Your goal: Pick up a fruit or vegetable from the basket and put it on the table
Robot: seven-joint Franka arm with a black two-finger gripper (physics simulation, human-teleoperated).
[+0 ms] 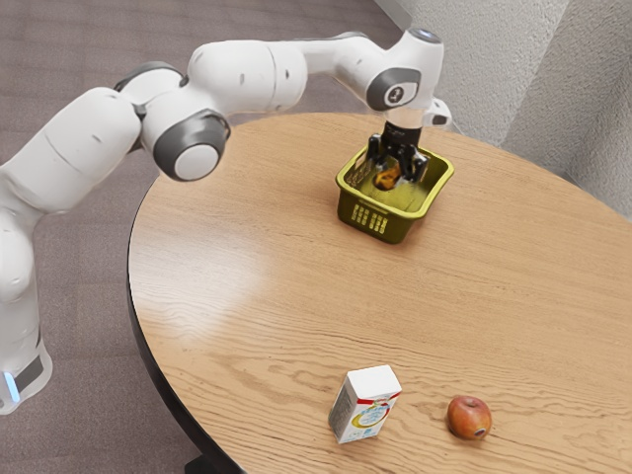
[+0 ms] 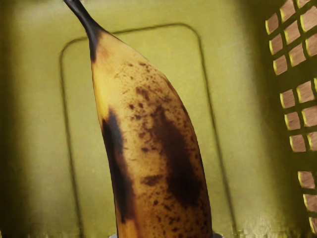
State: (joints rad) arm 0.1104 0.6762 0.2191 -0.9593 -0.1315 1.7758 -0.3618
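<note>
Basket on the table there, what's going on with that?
A robot has its gripper down in the yellow-green basket, at a dark-spotted banana. I can't tell whether it has hold of it. The banana is inside the basket, not yet out on the table, where a carton and a reddish fruit sit apart from the basket.

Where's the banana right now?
The banana is inside the basket, down at the gripper, in the exterior view's upper half, a bit toward its right.
</note>
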